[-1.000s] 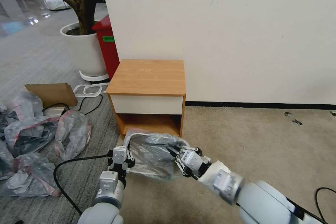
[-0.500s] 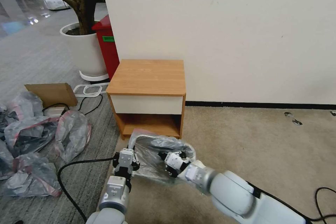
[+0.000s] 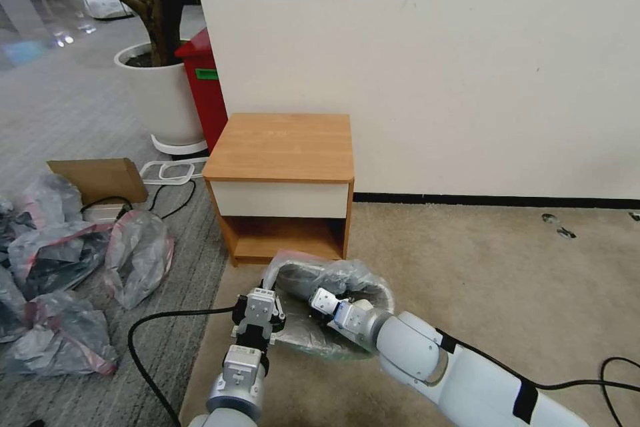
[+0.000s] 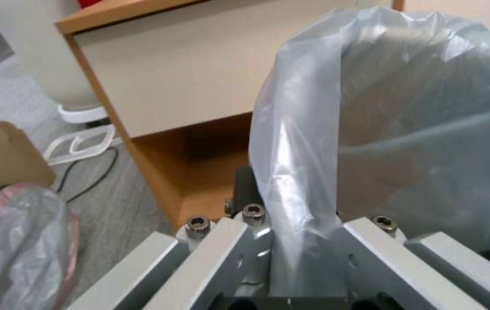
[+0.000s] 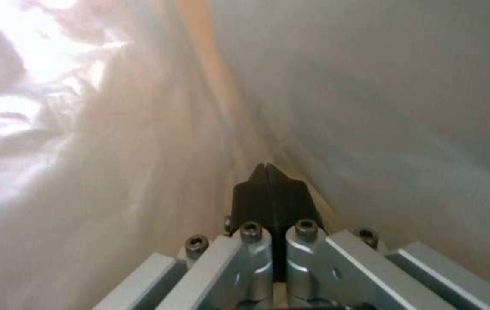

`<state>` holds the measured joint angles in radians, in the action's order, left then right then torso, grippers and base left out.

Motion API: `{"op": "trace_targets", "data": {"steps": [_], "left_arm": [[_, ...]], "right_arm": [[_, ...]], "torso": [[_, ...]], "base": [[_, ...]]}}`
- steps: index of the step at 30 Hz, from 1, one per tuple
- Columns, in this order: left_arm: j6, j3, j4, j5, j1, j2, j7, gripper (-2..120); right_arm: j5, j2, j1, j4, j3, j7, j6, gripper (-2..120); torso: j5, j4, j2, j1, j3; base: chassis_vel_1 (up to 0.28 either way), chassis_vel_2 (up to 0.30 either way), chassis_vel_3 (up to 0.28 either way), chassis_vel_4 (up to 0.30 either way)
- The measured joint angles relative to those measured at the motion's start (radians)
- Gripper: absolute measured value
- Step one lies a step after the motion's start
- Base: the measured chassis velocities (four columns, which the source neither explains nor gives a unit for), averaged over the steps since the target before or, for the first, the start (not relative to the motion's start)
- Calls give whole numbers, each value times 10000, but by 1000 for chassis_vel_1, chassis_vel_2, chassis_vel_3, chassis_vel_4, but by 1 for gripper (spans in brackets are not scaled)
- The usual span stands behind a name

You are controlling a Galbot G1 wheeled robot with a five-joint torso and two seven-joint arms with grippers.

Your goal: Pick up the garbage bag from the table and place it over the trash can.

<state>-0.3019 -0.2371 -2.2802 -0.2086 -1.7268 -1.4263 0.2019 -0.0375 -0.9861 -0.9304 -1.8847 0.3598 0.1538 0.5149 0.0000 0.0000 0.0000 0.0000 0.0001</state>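
The left gripper (image 3: 259,310) pinches the near-left edge of the garbage bag (image 3: 347,277), which covers the trash can (image 3: 381,295) on the carpet before the table (image 3: 280,147). The right gripper (image 3: 319,300), fingers clenched together, reaches inside the bag.

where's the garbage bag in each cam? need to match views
Head view: thin translucent grey garbage bag low centre, draped on the cream-white trash can, between the left gripper and right gripper.
Left wrist view: grey film rising from the closed jaws.
Right wrist view: pale film surrounds the closed jaws.
Shared landmark: the orange-brown wooden table, also in the left wrist view.
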Motion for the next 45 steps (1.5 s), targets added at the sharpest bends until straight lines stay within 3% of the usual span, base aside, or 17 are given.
{"op": "trace_targets", "data": {"steps": [6, 10, 16, 18, 20, 24, 30, 33, 35, 39, 45], "left_arm": [[-66, -506, 158, 402, 145, -8, 76, 0], [-410, -824, 323, 1736, 367, -29, 354, 0], [-969, -970, 351, 3477, 542, -11, 677, 0], [-1365, -1044, 348, 4633, 604, 26, 790, 0], [-1470, -1059, 344, 4954, 611, 37, 794, 0], [-2086, -1115, 462, 6707, 654, 119, 796, 0], [-2660, -1148, 592, 7547, 667, 196, 813, 0], [-2955, -1186, 717, 7704, 696, 279, 784, 0], [-2997, -1189, 761, 7703, 704, 289, 784, 0], [-3032, -1193, 1077, 7637, 700, 342, 749, 0], [-2962, -1145, 1326, 7286, 708, 349, 636, 0]], "right_arm": [[-18, 400, -900, -1005, -753, 12, -325, 0], [-25, 886, -2377, -2533, -1926, 133, -767, 0], [75, 1124, -3775, -3568, -3359, 156, -1407, 0], [175, 1063, -4594, -4002, -4134, 89, -1971, 0], [189, 1013, -4725, -4059, -4241, 50, -2088, 0], [159, -23, -5439, -4202, -4829, -833, -3085, 0], [3, -1269, -5885, -4118, -5142, -1797, -3461, 3], [-257, -2030, -6206, -3811, -5488, -1979, -3821, 20], [-320, -2197, -6262, -3695, -5584, -2005, -3926, 23], [-397, -2806, -6514, -3296, -5882, -2132, -4335, 41], [-516, -2980, -6658, -3095, -5888, -2153, -4508, 59]], "torso": [[0, 1, 0, 0, -1], [-1, -1, 0, 0, -2], [-1, -2, 0, 0, -2], [-1, -1, 0, 0, -2], [-2, -1, 0, 0, -2], [0, 0, 0, 0, -2], [0, 0, 0, 0, -2], [-1, 1, 0, 0, -1], [-2, 0, 0, 0, -1], [0, 0, 0, 0, -1], [-1, 0, 0, 0, -1]], "base": [[0, 0, 0, 0], [0, 0, 0, 0], [0, 0, 0, 0], [0, 0, 0, 0], [0, 0, 0, 0], [0, 0, 0, 0], [0, 0, 0, 0], [0, 0, 0, 0], [0, 0, 0, 0], [0, 0, 0, 0], [0, 0, 0, 0]]}}
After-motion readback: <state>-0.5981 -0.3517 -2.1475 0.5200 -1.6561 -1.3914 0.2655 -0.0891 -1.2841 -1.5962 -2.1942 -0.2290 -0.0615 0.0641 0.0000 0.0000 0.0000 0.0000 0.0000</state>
